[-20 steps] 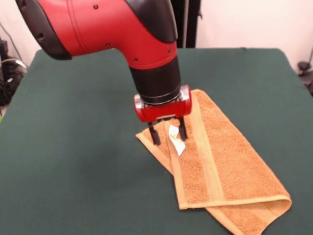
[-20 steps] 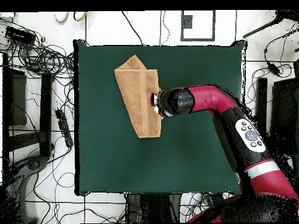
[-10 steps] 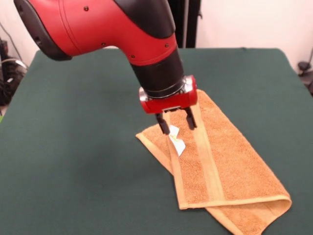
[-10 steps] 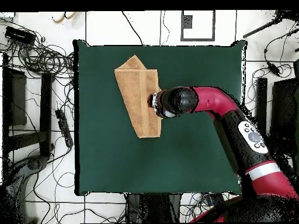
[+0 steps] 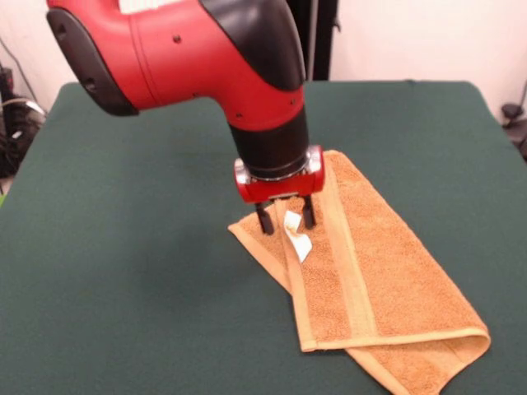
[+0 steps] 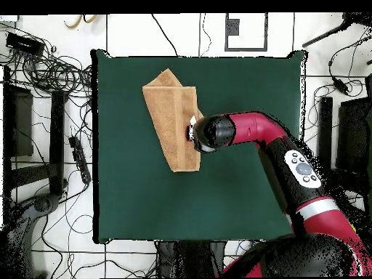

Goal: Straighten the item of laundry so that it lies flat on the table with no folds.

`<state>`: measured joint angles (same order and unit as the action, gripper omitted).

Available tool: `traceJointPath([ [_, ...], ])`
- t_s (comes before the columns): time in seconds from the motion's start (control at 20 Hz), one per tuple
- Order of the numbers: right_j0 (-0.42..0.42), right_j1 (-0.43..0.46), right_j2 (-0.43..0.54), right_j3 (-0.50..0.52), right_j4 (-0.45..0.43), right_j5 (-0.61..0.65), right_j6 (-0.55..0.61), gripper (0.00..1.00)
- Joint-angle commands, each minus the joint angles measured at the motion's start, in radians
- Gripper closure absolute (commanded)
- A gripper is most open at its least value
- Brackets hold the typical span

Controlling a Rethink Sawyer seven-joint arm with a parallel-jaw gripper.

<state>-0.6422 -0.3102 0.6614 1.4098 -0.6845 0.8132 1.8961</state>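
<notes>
On the dark green cloth-topped table (image 5: 123,271): folded orange-tan terry towel (image 5: 379,280) | soft, limp, light | spread-fingered gripper (image 5: 285,220) straddles white tag (image 5: 297,239) | lift folded edge there.

Even, soft, fairly bright light falls from above, so the counter (image 5: 123,271) carries only a faint diffuse shadow under the arm (image 5: 198,58) toward 7 o'clock, mild sheen marks the arm's red shell, and both views stay in focus without blur.
</notes>
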Motion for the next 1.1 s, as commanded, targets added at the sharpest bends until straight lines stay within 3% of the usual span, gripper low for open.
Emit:
traceJointPath([
  [0.05, 0.093, 0.113, -0.129, -0.075, -0.145, -0.092, -0.027, 0.00],
  [0.25, 0.114, 0.131, -0.157, -0.091, -0.144, -0.108, 0.006, 0.00],
  [0.45, 0.105, 0.155, -0.153, -0.102, -0.082, -0.115, 0.028, 0.00],
  [1.0, 0.057, 0.157, -0.116, -0.032, 0.036, -0.194, 0.061, 0.00],
  [1.05, 0.051, 0.160, -0.110, -0.028, 0.048, -0.199, 0.061, 1.00],
  [1.1, 0.048, 0.157, -0.108, -0.020, 0.050, -0.227, 0.078, 1.00],
])
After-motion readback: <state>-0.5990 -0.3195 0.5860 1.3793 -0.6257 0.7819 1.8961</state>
